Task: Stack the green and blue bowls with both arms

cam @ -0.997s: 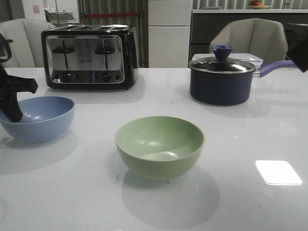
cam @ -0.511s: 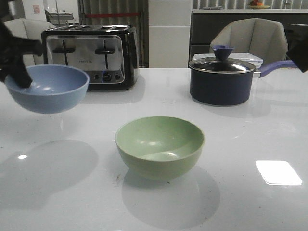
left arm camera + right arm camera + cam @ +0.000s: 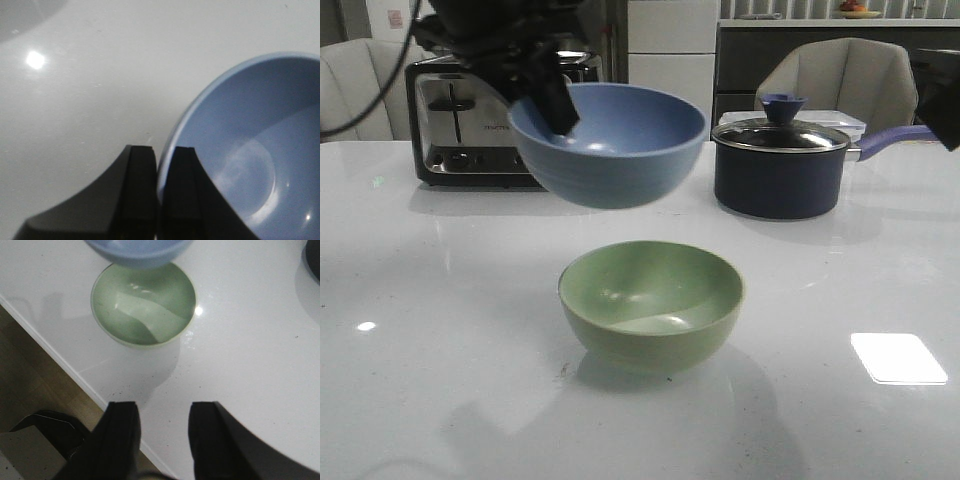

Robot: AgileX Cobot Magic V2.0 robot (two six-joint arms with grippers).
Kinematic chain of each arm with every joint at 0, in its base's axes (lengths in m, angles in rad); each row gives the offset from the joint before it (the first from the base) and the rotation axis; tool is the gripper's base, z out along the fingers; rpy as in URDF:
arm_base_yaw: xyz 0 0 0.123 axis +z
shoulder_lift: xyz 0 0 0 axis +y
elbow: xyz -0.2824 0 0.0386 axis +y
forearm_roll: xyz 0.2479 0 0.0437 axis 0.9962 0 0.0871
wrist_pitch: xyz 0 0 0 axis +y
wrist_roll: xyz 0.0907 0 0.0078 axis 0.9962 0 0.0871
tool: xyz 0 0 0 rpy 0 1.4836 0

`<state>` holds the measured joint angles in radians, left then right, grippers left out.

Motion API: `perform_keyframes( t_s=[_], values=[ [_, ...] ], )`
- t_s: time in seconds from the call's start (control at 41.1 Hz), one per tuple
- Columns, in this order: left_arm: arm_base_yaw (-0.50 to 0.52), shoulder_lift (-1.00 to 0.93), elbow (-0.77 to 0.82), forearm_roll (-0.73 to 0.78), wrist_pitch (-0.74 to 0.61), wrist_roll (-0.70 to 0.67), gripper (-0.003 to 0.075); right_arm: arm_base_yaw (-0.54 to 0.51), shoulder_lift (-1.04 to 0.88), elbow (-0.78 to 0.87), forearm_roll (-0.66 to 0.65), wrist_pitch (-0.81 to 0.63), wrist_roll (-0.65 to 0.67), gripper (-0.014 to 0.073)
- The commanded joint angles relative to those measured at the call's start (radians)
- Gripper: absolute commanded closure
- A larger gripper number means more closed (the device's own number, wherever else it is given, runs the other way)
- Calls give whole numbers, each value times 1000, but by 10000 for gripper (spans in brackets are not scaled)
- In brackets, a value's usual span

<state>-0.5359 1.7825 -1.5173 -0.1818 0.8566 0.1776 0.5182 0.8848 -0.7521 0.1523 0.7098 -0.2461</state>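
Note:
My left gripper is shut on the left rim of the blue bowl and holds it in the air, above and a little behind the green bowl. In the left wrist view the fingers pinch the blue bowl's rim, one finger inside and one outside, with the gripper closed on it. The green bowl stands upright and empty at the table's middle. In the right wrist view my right gripper is open and empty, high over the table's front edge; the green bowl and the blue bowl's underside show there.
A black and chrome toaster stands at the back left. A dark navy saucepan with lid and purple handle stands at the back right. Chairs are behind the table. The table's front edge and the floor show in the right wrist view.
My left gripper has lifted the blue bowl off the table at the far left and carried it up and to the right, above the green bowl. The green bowl has not moved.

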Motion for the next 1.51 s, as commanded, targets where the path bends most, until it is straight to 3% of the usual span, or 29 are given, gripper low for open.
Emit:
perform_keyframes(
  t_s=[0.0,0.535,0.851,1.192,1.484],
  values=[
    [-41,-17,-34,-14,-53,1,627,-3,-8,-25,3,-60,-7,219],
    [-55,145,-34,-63,-54,1,615,-3,-8,-25,3,-60,-7,219],
    [-55,144,-40,-92,-35,1,309,-3,-8,-25,3,-60,-7,219],
    [-55,-111,-13,-37,13,1,319,-3,-8,-25,3,-60,-7,219],
    [-55,-483,223,58,-23,3,319,-3,-8,-25,3,-62,-7,219]
  ],
)
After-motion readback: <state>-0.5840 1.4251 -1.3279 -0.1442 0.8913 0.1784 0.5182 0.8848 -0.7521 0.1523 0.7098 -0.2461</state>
